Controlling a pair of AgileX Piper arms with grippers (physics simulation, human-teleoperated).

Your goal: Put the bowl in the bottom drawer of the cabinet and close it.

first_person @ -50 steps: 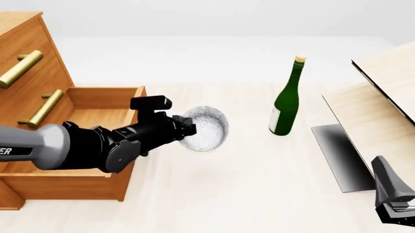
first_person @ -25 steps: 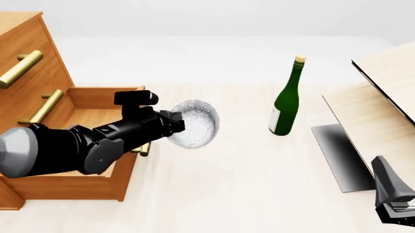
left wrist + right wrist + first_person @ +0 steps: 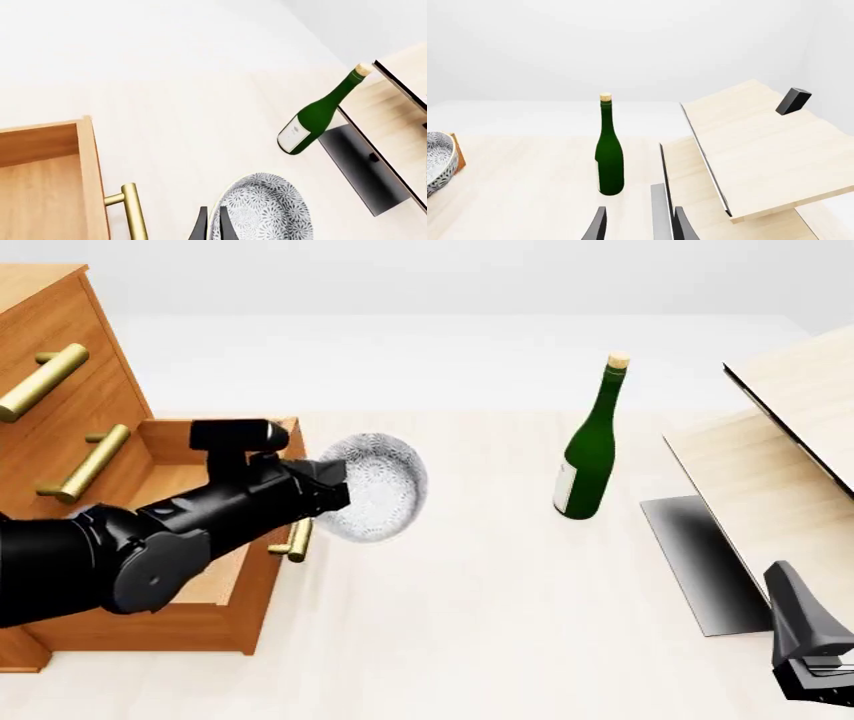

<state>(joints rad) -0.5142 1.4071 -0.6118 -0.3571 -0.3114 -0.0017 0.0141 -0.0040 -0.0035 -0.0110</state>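
The room is a plain white-grey backdrop with no visible features, and under it a pale light-wood desk (image 3: pixel 494 640) fills the front view, its grain faint and its surface smooth.

The cabinet (image 3: pixel 54 360) is the landmark: an orange-brown wooden chest at the desk's left edge, with brass bar handles on its upper drawers. Its bottom drawer (image 3: pixel 174 540) stands pulled out toward the desk's middle, open on top, its wood floor showing bare where the arm does not cover it.

Well to the right of the cabinet, a pale slanted wooden structure (image 3: pixel 787 440) rises over a dark grey panel (image 3: pixel 694 560). Between it and the cabinet, nearer the structure, a green bottle (image 3: pixel 590 445) with a cork stands upright.

The left arm reaches over the open drawer. Its left end effector (image 3: pixel 327 490) is narrowly closed on the rim of the bowl (image 3: pixel 371 485), which is tipped on its side, held in the air just beyond the drawer's front and its handle (image 3: pixel 296 538).

The right end effector (image 3: pixel 637 227) sits far from the cabinet, at the desk's near right, fingers moderately parted and holding nothing.
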